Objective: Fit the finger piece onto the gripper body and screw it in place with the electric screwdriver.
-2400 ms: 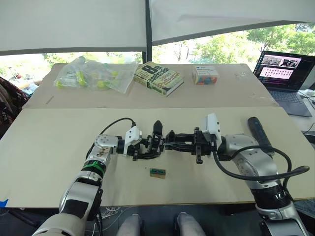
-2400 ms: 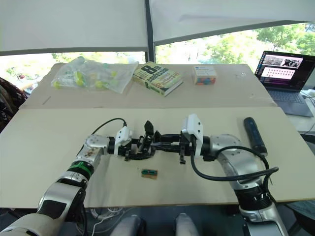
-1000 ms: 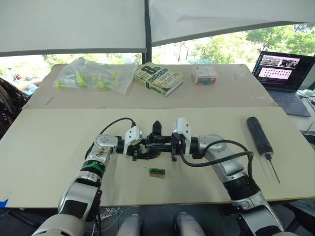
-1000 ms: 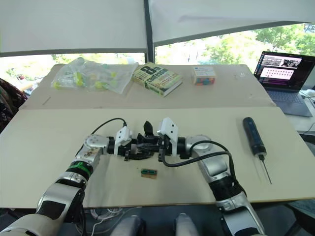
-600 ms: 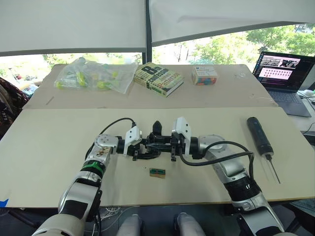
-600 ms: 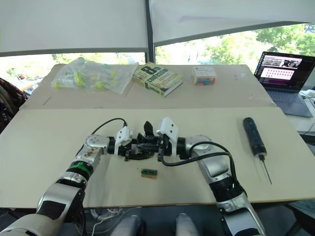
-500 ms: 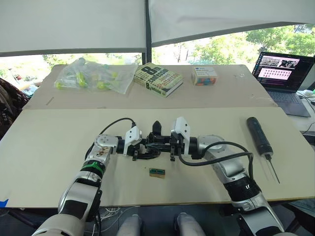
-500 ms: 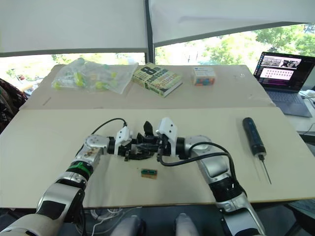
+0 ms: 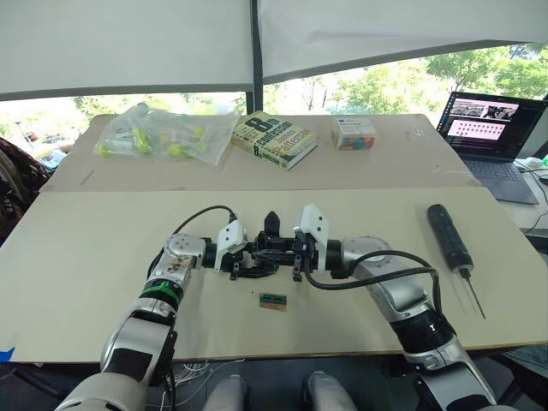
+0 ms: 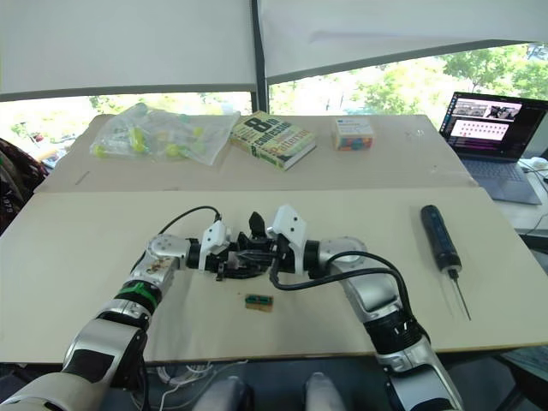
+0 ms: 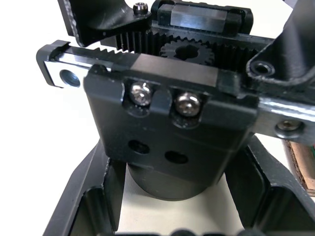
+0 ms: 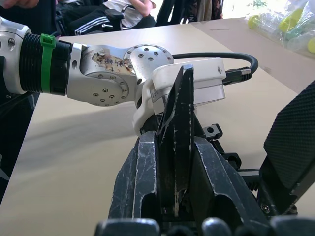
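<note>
My left gripper (image 9: 248, 257) clamps the gripper body (image 11: 167, 132); my right gripper (image 9: 278, 248), reaching across, pinches the upright finger piece (image 12: 177, 142).

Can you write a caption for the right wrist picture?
The right hand grips the finger piece, facing the left hand.

You have the gripper body (image 9: 255, 257) mid-table, between the left gripper (image 9: 242, 254) and right gripper (image 9: 276, 251). The green-topped block (image 9: 274, 300) lies just before it; the screwdriver (image 9: 450, 239) well to the right.
</note>
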Robot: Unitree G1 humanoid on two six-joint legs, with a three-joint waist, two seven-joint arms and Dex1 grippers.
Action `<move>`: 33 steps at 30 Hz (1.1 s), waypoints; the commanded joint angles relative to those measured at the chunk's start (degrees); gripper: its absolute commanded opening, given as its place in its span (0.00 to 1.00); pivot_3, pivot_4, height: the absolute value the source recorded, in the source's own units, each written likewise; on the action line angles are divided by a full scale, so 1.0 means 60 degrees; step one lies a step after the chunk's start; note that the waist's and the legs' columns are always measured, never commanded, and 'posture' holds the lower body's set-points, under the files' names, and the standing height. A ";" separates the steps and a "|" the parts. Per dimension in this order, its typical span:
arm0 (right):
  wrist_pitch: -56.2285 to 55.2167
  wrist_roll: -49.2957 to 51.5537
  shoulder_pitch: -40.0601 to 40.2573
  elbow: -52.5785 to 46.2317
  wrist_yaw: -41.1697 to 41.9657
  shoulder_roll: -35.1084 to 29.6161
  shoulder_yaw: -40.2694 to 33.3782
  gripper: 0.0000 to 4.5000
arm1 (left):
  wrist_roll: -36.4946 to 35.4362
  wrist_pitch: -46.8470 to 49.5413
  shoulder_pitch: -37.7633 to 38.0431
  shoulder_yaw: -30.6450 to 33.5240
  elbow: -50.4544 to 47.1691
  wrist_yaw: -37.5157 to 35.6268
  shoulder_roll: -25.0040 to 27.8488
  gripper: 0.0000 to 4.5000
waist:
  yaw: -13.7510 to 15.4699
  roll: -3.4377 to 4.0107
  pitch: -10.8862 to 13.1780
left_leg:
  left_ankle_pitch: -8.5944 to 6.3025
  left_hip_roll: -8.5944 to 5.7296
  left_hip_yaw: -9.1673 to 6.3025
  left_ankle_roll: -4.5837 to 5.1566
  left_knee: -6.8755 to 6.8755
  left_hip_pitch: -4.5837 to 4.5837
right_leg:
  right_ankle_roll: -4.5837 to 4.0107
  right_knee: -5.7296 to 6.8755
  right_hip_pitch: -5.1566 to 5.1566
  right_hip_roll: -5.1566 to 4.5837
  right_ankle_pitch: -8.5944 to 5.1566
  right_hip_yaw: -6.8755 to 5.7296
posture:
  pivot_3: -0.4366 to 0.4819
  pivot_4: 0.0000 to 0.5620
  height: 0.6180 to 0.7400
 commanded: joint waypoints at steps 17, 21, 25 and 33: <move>-0.0787 -0.0060 -0.0050 0.0107 0.0380 -0.0121 -0.0036 0.09 | 0.0058 0.0149 0.0016 -0.0021 -0.0092 -0.0077 0.0008 0.52 | 0.0004 -0.0001 -0.0001 | 0.0000 0.0000 0.0000 0.0000 0.0000 -0.0005 | 0.0000 -0.0001 -0.0004 0.0000 0.0000 0.0000 | 0.48 0.27 1.00; -0.1566 0.0223 -0.0188 -0.0126 0.0250 0.0247 -0.0448 0.38 | 0.0055 0.0158 0.0073 -0.0016 -0.0140 -0.0056 0.0012 0.52 | 0.0003 -0.0002 0.0000 | 0.0000 0.0000 0.0000 0.0000 0.0001 -0.0015 | 0.0000 -0.0001 -0.0015 0.0000 0.0000 0.0000 | 0.48 0.27 1.00; -0.1884 0.0404 -0.0243 -0.0073 0.0384 0.0320 -0.0708 0.69 | 0.0037 0.0195 0.0151 0.0031 -0.0199 0.0037 0.0034 0.52 | 0.0004 -0.0003 0.0001 | 0.0000 0.0000 0.0000 0.0000 0.0001 -0.0022 | 0.0000 -0.0001 -0.0021 0.0000 0.0000 0.0000 | 0.48 0.27 1.00; -0.1968 0.1289 -0.0231 -0.0431 0.0973 0.0263 -0.1298 0.99 | -0.0071 0.0398 0.0276 0.0144 -0.0362 0.0210 0.0019 0.52 | -0.0001 -0.0002 0.0002 | 0.0000 0.0002 -0.0001 0.0000 0.0001 -0.0022 | 0.0000 -0.0001 -0.0022 0.0000 0.0000 0.0000 | 0.48 0.27 1.00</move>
